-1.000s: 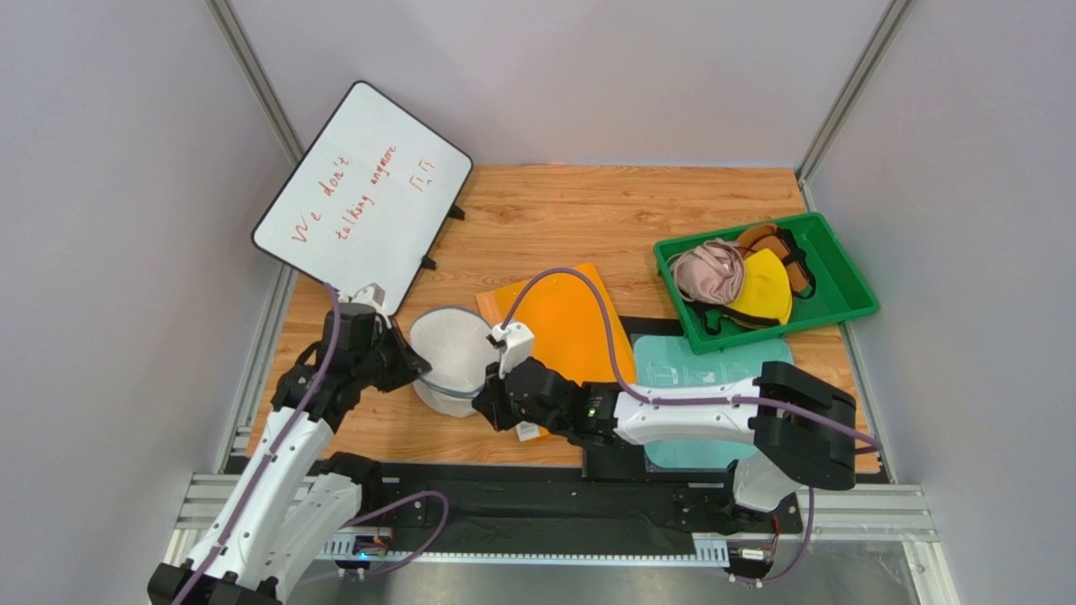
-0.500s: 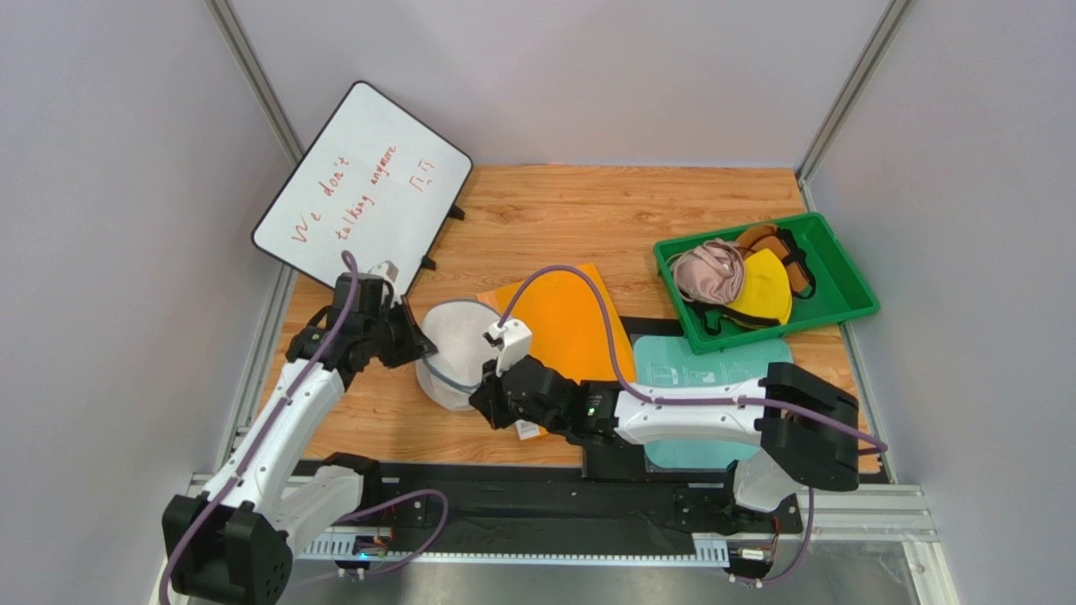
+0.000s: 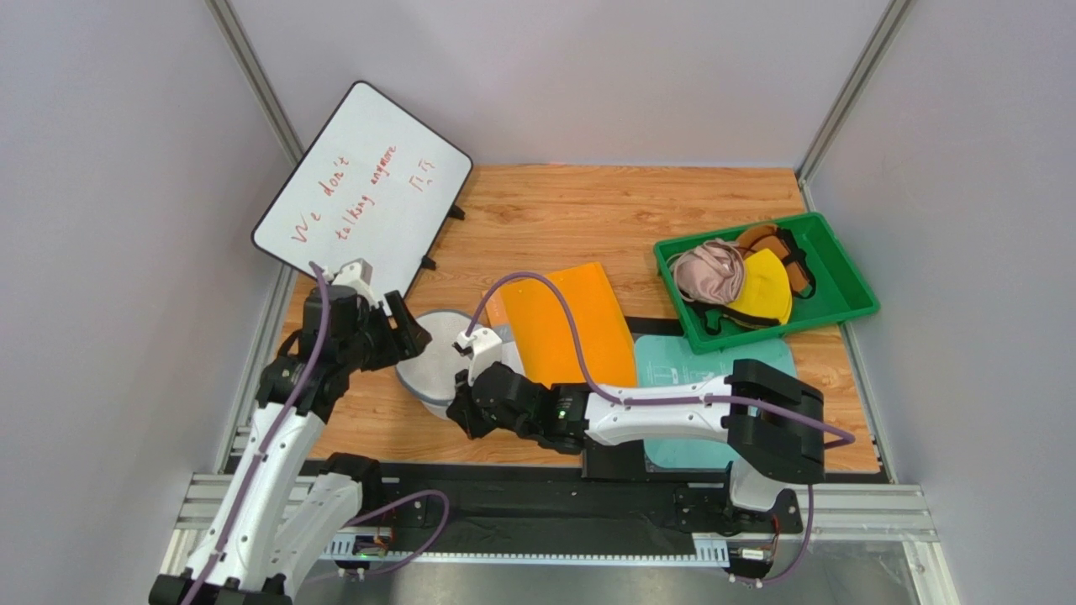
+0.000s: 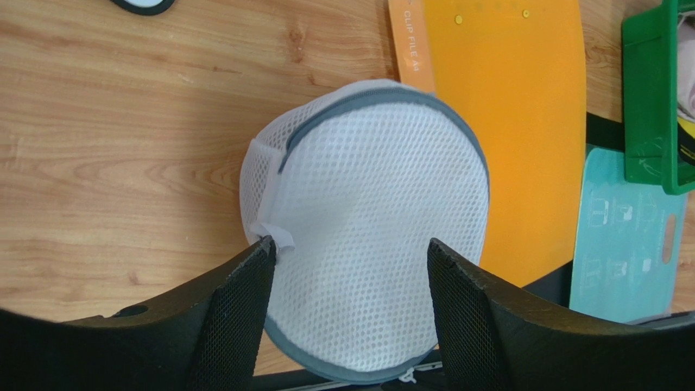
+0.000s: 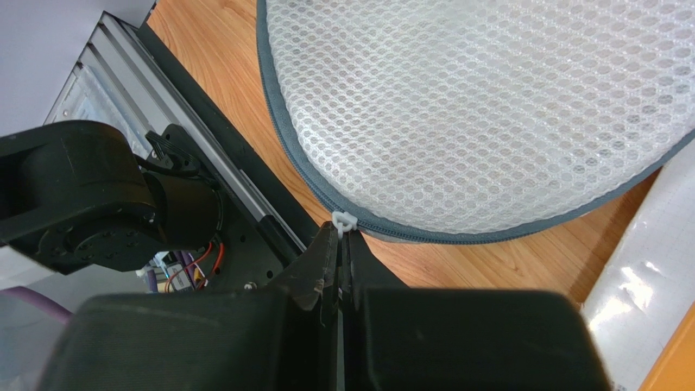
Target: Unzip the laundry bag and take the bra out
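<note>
Left gripper [image 4: 349, 246]: newly sprung wide, laundry bag [image 4: 383, 187] lying between its fingers. Right gripper [image 5: 343, 238]: pinched tight on white zipper pull [image 5: 343, 219] at bag's rim. Green tray [image 3: 849, 293], well right of both: pink bra [image 3: 707, 270], yellow bra [image 3: 765, 288].

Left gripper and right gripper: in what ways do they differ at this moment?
The left gripper is open; the right gripper is shut. The left gripper grips nothing, its fingers spread above the laundry bag; the right gripper pinches the white zipper pull at the bag's rim. Both are at the laundry bag.
</note>
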Motion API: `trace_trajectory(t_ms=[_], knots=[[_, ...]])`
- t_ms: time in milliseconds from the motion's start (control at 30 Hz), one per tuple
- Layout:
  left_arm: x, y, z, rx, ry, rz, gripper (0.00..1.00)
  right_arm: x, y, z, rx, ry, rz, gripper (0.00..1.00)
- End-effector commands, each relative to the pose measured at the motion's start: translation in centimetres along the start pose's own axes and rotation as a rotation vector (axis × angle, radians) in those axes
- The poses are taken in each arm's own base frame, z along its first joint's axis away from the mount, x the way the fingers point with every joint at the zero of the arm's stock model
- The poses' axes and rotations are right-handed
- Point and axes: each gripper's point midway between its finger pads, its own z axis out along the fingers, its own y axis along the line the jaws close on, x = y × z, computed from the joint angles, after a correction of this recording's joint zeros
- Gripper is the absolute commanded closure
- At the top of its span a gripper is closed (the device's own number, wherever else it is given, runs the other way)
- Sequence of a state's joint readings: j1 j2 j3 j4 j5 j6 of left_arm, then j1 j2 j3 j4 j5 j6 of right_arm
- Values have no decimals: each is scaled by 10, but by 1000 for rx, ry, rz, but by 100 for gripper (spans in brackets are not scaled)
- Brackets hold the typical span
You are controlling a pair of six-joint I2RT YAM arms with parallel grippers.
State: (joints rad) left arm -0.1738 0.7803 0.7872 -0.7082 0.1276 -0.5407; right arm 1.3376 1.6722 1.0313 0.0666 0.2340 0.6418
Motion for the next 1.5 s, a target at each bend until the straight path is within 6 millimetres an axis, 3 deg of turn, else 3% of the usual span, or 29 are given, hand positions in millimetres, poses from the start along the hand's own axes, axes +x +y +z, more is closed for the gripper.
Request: trace_trajectory(t_ms=[0, 167, 300, 567, 767, 867, 967, 1000, 1100, 1300, 1467], knots=[[35, 22, -14, -70, 57, -48, 26, -20, 14, 8, -4, -48, 30, 100], [30, 26, -35, -116, -2, -56, 26, -26, 9, 14, 31, -61, 49, 100], [33, 32, -41, -157, 8, -69, 25, -34, 3, 15, 51, -79, 62, 100], [56, 18, -22, -53, 74, -160, 29, -41, 4, 17, 37, -89, 72, 100], [57, 6, -10, 14, 70, -192, 36, -36, 10, 19, -5, -77, 79, 100], [57, 4, -5, 23, 71, -195, 45, -36, 13, 18, -24, -73, 76, 100], [56, 4, 3, 27, 72, -191, 69, -35, 17, 18, -44, -69, 72, 100], [56, 3, 5, 30, 73, -187, 82, -33, 16, 18, -46, -63, 70, 100], [54, 4, 9, 24, 75, -177, 99, -30, 16, 16, -54, -53, 67, 100], [43, 6, 15, -1, 58, -143, 100, -21, 9, 11, -45, -37, 66, 100], [33, -4, 21, 47, 61, -70, 100, -12, -2, 4, -20, -26, 65, 100]])
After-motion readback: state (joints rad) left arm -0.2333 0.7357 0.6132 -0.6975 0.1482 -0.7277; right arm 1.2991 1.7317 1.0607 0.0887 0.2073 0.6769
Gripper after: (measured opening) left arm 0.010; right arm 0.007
